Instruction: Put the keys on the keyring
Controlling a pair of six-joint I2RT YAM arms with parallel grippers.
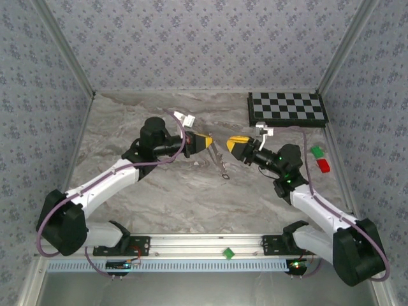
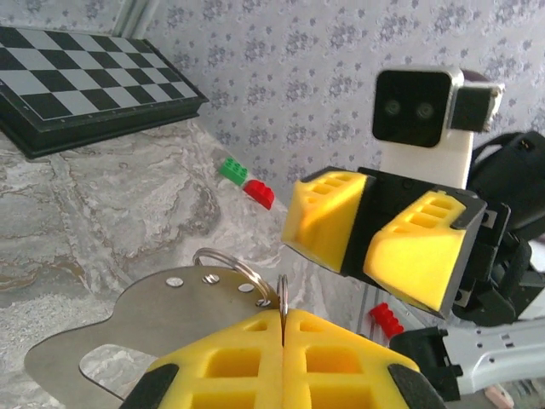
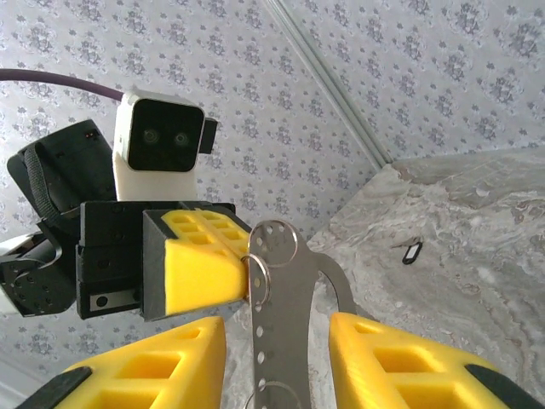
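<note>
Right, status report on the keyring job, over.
Left gripper shut on keyring, plate attached. Right gripper part open, short of plate. One key lying on table.

No legible text, label, brand or number anywhere.

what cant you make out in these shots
- Left wrist: the flat grey metal plate with holes is cut by the bottom edge and hidden behind the left gripper's yellow fingers.
- Left wrist: the thin wire keyring's near side sits behind those fingers.
- Right wrist: the tiny dark-headed key on the table is too small to show its blade.
</note>
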